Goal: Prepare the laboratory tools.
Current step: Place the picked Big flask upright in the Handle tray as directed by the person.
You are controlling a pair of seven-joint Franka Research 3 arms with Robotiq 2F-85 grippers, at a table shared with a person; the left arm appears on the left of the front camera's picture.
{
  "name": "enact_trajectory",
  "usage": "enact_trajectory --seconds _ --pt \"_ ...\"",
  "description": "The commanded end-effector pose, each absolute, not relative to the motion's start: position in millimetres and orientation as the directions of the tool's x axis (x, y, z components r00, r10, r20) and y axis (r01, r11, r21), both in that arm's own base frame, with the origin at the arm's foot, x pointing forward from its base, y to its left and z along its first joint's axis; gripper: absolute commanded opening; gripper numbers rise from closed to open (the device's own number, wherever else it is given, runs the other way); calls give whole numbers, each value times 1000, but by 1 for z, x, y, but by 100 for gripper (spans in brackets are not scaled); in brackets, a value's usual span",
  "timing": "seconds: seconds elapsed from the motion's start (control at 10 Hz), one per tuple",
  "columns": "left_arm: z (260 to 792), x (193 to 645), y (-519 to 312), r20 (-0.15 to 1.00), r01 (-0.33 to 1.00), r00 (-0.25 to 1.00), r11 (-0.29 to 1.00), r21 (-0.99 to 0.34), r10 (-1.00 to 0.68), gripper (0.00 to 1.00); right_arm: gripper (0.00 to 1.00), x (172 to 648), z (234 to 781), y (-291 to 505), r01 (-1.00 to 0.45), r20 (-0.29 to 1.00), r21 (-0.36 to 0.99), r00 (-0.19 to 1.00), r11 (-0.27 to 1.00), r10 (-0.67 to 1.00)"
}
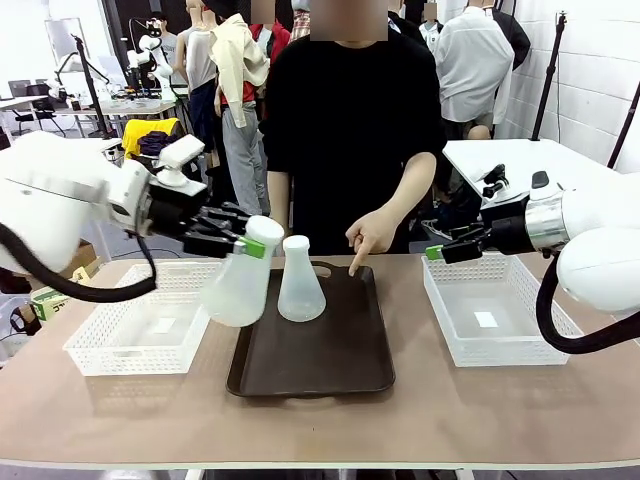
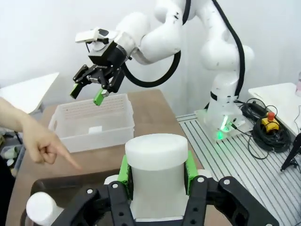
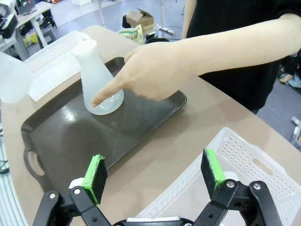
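Flasks (image 1: 301,285) over brown tray (image 1: 330,370)

The right gripper (image 3: 154,175) at 6 o'clock has its green pads (image 3: 94,176) wide apart above a white mesh basket (image 3: 244,162). At 10 o'clock a frosted flask (image 3: 96,80) stands upright on the dark tray (image 3: 94,136). The person's hand (image 3: 150,70) points down with one finger, just beside the flask's base.

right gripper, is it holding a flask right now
No, the right gripper hangs open above the white basket, with nothing between its green pads.
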State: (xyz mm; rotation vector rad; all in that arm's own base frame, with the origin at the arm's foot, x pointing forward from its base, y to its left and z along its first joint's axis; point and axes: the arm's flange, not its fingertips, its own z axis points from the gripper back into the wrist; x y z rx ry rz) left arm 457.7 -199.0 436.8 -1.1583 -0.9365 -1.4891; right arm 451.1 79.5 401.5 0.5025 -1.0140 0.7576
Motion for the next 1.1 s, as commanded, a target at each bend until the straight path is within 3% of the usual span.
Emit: enact_trajectory --seconds 0.0,0.3,0.4,0.8,1.0 --pt "435 482 -225 956 985 -114 -160 72 -269 0 100 449 405 79 -759 892 38 319 650 320" --pt "431 482 -235 976 997 -48 -64 35 -213 0 100 449 405 79 -759 892 38 319 650 320" --pt "421 486 -237 965 985 -76 -170 34 -250 0 100 449 405 79 -759 892 38 319 650 320" --pt "421 487 -240 966 989 -69 -147 33 -250 0 100 449 405 79 -759 892 38 319 650 320" --pt "395 479 -252 991 979 -97 -187 78 -96 0 100 449 405 79 -759 892 38 319 650 320"
